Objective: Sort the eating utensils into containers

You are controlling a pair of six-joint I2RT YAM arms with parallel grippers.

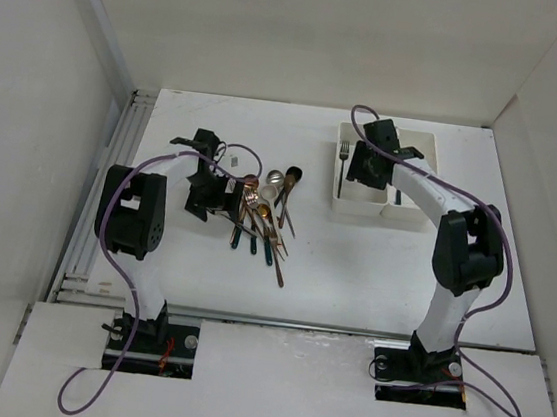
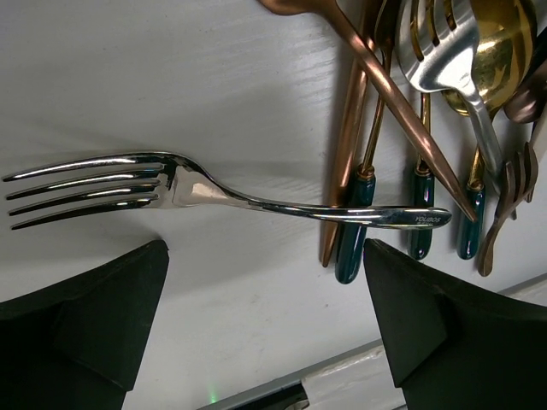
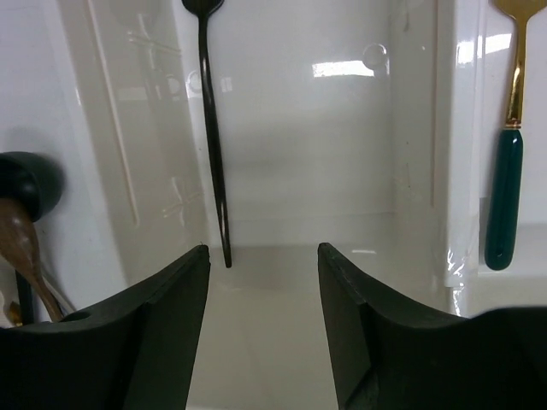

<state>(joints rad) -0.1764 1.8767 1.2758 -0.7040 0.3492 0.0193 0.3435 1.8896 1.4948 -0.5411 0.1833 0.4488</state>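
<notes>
Overhead, two arms share a white table (image 1: 352, 267): the left gripper (image 1: 208, 192) hangs at the left edge of a heap of eating utensils (image 1: 265, 217) near the table's middle, while the right gripper (image 1: 369, 164) sits over the left compartment of the white two-bin tray (image 1: 418, 149) toward the far right. A black fork (image 1: 343, 166) lies lengthwise in that left compartment, and a teal-handled piece (image 1: 398, 195) shows in the right one, partly hidden by the arm. From the left wrist, a silver fork (image 2: 197, 188) lies flat on the table just ahead of the widely spread fingers (image 2: 102, 316), which touch nothing and hold nothing. Its tines point left and its handle end rests across the teal handles (image 2: 355, 226) of the heap, beside a copper handle (image 2: 376, 85), a slotted silver head (image 2: 440, 43) and a gold spoon bowl (image 2: 500, 38). From the right wrist, the fingers (image 3: 128, 342) stand parted and empty above the compartment floor, where the black fork (image 3: 215, 154) runs along the left side. Past the divider wall (image 3: 453, 171), the teal-handled piece (image 3: 504, 196), gold above its grip, lies in the neighbouring bin. A brown spoon (image 3: 21, 243) lies outside the tray at left.
</notes>
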